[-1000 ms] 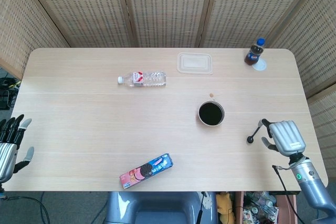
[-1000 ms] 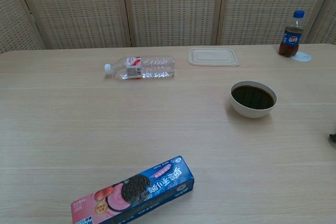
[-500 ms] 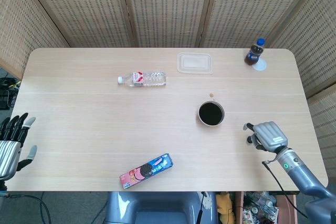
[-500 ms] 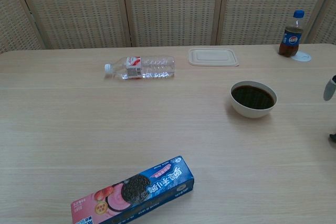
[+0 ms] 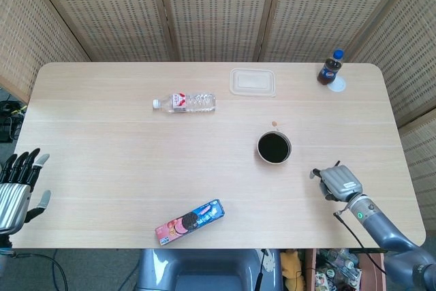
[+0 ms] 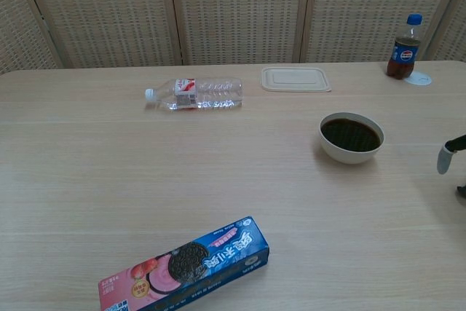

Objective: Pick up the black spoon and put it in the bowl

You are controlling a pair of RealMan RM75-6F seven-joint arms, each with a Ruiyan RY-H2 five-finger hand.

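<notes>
Down at the near edge, the right robot hand (image 5: 338, 182) sits palm-down on the counter (image 5: 122, 168), fingers curled under, forearm running off toward the near right corner. The black spoon (image 6: 461, 191) is the question: the head view shows only the tip of its handle past the hand's far side, so the rest is probably tucked beneath that hand. The chest view offers only a dark sliver at the right margin, below a grey fingertip (image 6: 444, 159), and that sliver is my best guess for the spoon. Whether the fingers have closed on it, I cannot tell, and its long axis can't be read either. The left robot hand (image 5: 19, 189) hangs off the near left edge, fingers spread and holding nothing, well apart from the action, so this is the right side's job. A cookie box (image 5: 189, 221) lies near the front, out of the way. One step further back is the bowl (image 6: 351, 155), dark inside, near the right robot hand and to its left. So the carry should be a short lift inward and away. Beyond are a water bottle (image 5: 185, 102) on its side, a lidded container (image 5: 253, 81) and an upright cola bottle (image 5: 330, 67), all off that path.
</notes>
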